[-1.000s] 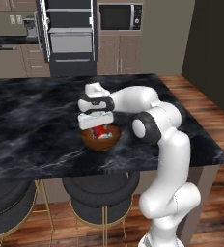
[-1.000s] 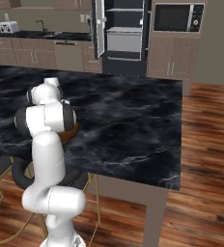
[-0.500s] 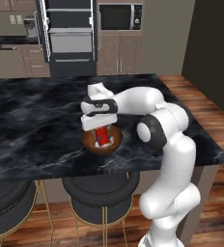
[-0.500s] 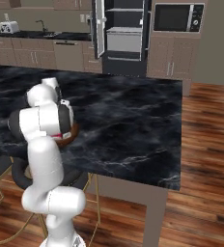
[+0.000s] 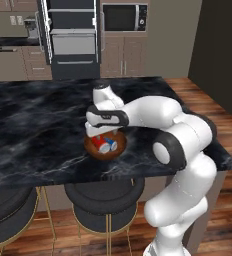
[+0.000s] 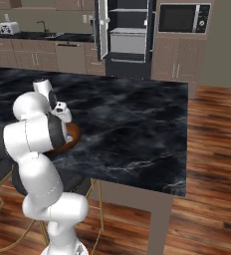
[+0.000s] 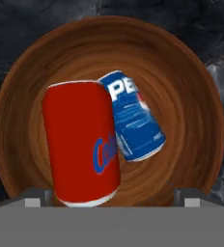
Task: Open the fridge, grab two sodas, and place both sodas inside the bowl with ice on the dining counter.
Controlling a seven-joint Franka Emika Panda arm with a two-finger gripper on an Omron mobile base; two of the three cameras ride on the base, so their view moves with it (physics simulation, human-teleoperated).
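Note:
The reddish-brown bowl (image 5: 105, 148) sits on the dining counter (image 5: 38, 125) near its front edge. Both sodas lie on their sides inside it, the red can (image 7: 80, 144) resting partly over the blue can (image 7: 133, 120). My gripper (image 5: 104, 134) hovers just above the bowl, open, its fingertips (image 7: 36, 197) spread wide with nothing held between them. From the right base view the bowl's rim (image 6: 73, 135) peeks out behind my arm. The dark fridge (image 5: 70, 37) stands at the back with a door swung open and pale shelves showing.
Round black stools (image 5: 105, 200) stand under the counter's front edge. Brown wood cabinets and a built-in microwave (image 5: 124, 17) flank the fridge (image 6: 127, 35). Wood floor lies to the right of the counter's end (image 6: 182, 164).
The gripper has opened and let go of the red can, which was upright between the fingers and now lies tipped over in the bowl. The hand has tilted slightly.

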